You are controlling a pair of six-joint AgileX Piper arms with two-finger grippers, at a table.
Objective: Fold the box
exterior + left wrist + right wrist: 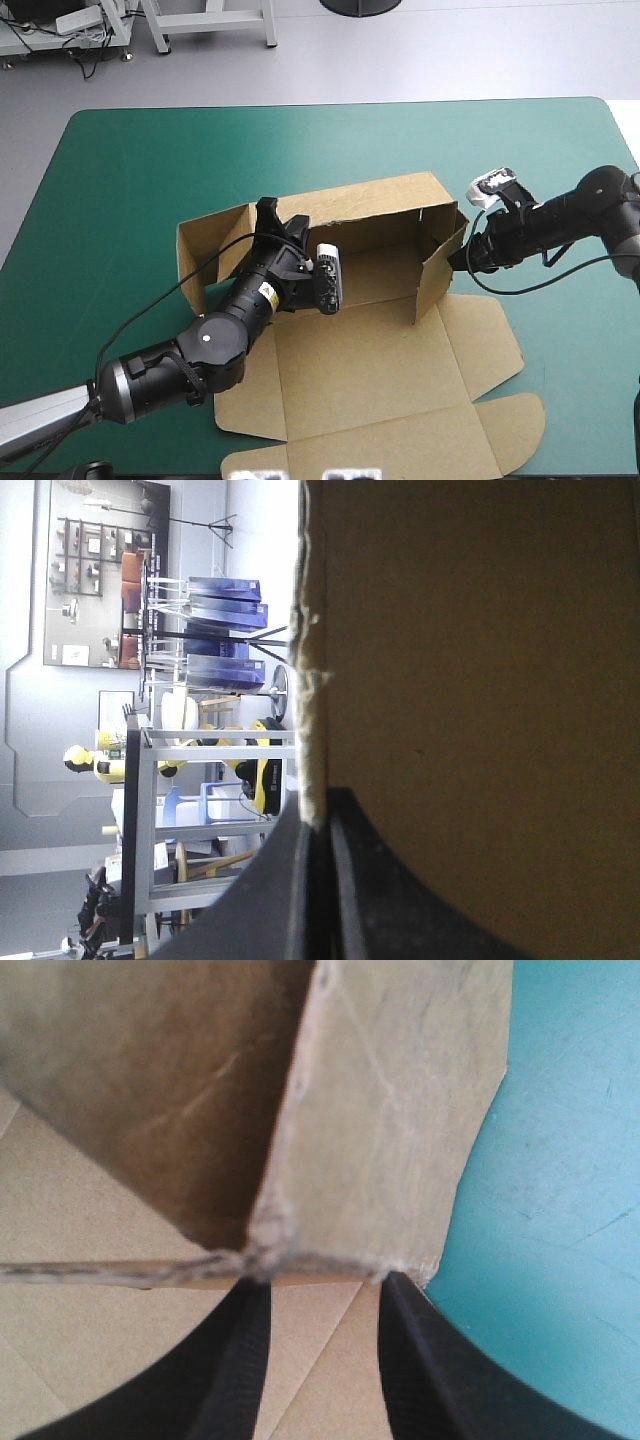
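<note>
The brown box lies mid-table as an open tray: back wall and both end walls raised, lid flat toward the front edge. My left gripper sits at the left end of the back wall, shut on its top edge; the left wrist view shows the board's edge running out from between the black fingers. My right gripper is at the outer side of the right end wall. It stands open, the wall's corner just ahead of its fingertips.
The lid's flaps reach close to the table's front edge. The teal-green cover surrounds the box on the left, far and right sides.
</note>
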